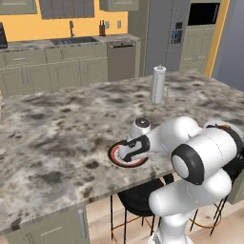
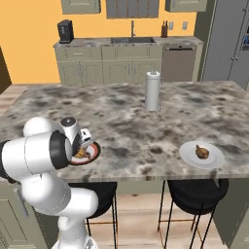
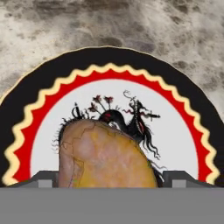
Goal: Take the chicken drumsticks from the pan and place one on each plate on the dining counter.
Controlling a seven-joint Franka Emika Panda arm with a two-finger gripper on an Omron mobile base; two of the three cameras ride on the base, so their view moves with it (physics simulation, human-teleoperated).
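The end effector (image 3: pixel 112 180) hangs low over the round plate with black-and-red rim and white centre (image 3: pixel 183 131), near the tabletop's (image 2: pixel 121 121) near left edge; a lumpy golden-brown chicken drumstick (image 3: pixel 105 157) sits between its fingers (image 3: pixel 43 178), though whether they grip it I cannot tell. The second golden-brown drumstick (image 2: pixel 202 151) lies on the plain white round plate (image 2: pixel 214 160) at the near right; a tall white paper-towel roll (image 2: pixel 152 91) stands farther back.

Open marble lies all around the dark-rimmed plate (image 2: pixel 92 151); the paper-towel roll (image 2: pixel 152 91) stands well apart, seemingly no obstacle.
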